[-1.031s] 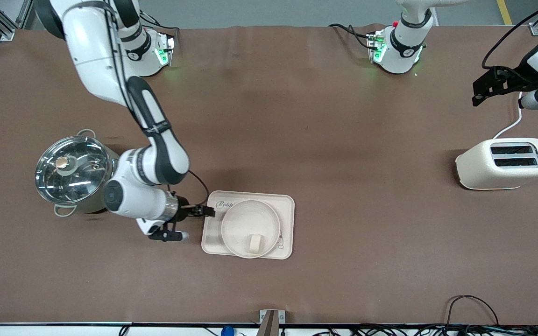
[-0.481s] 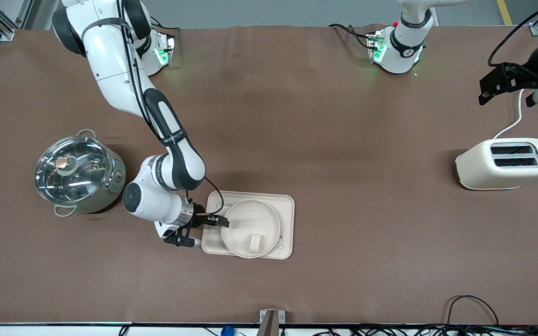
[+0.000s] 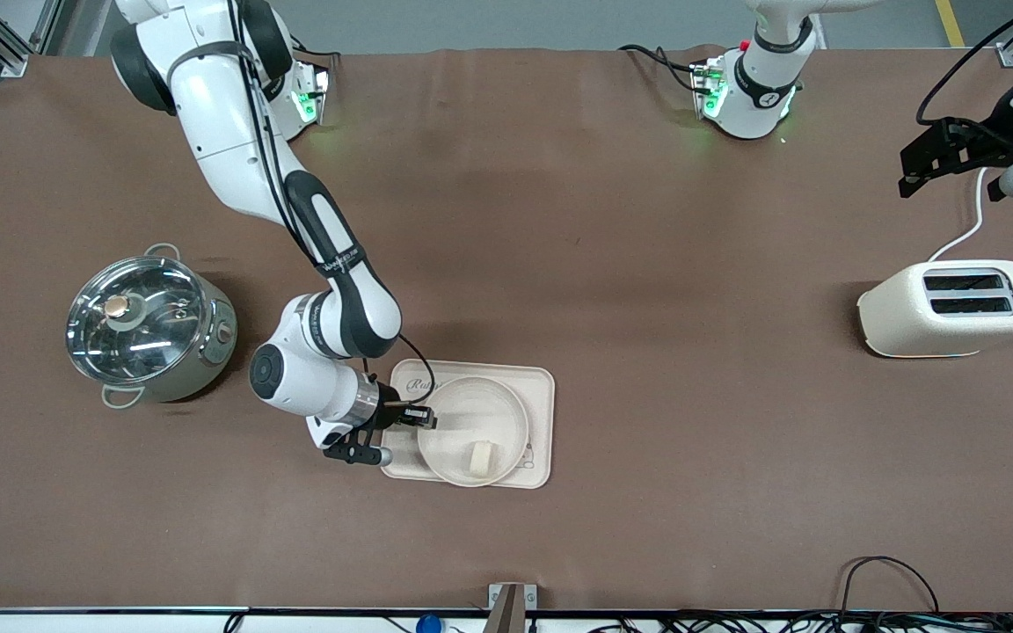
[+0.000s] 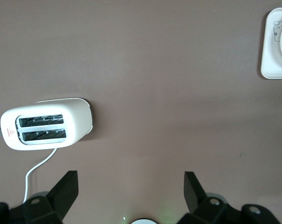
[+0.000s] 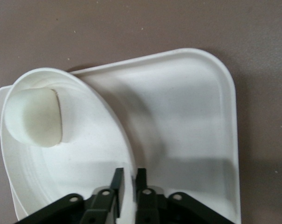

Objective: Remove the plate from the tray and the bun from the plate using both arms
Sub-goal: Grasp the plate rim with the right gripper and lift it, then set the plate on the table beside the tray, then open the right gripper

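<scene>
Right wrist view: plate rim between closing jaws, lift still to come

The right gripper (image 5: 127, 179) was closing its jaws on the rim of the plate (image 5: 80, 154), at about nine o'clock on the dish in the front view. The plate sat on the tray (image 3: 537, 387), the bun (image 3: 481, 457) in it near six o'clock. The left gripper (image 3: 946, 158) waited, jaws wide, above the toaster (image 3: 951, 309). The next move probably called for a level lift clear of the tray.
</scene>
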Action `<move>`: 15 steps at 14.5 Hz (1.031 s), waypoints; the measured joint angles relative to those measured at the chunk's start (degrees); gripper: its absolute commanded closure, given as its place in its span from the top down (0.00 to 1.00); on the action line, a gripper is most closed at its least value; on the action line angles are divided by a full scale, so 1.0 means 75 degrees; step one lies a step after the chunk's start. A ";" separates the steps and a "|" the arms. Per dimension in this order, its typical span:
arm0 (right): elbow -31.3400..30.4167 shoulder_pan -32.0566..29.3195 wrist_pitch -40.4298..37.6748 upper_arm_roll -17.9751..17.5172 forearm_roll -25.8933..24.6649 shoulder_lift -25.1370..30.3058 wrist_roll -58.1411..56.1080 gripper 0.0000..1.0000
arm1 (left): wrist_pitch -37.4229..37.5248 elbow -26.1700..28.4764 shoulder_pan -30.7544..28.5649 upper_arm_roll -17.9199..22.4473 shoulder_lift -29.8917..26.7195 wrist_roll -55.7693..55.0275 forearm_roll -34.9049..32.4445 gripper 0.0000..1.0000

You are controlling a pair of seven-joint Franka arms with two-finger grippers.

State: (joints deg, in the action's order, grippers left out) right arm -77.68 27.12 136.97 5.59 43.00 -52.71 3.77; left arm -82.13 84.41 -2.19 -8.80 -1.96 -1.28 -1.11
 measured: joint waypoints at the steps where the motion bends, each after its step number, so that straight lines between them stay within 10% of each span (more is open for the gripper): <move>1: 0.0019 -0.0001 0.0001 0.0003 0.0000 0.0000 0.0000 0.00 | 0.0010 -0.0009 0.0001 0.0000 0.0000 0.0000 0.0000 1.00; 8: -0.0263 0.0046 -0.1120 -0.0011 0.0001 0.0670 -0.0136 0.00 | 0.0176 -0.0043 0.0004 -0.0003 0.0000 0.0000 0.0000 1.00; 15: -0.4355 0.1672 0.0946 -0.0101 0.0053 0.3226 -0.0572 0.00 | 0.0180 -0.0049 0.0020 -0.0012 0.0000 0.0000 0.0000 1.00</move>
State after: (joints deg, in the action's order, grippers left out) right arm -110.35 39.66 144.06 4.83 43.40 -28.52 -0.52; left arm -80.78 84.04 -2.04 -8.89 -1.96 -1.28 -1.11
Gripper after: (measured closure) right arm 0.960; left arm 0.000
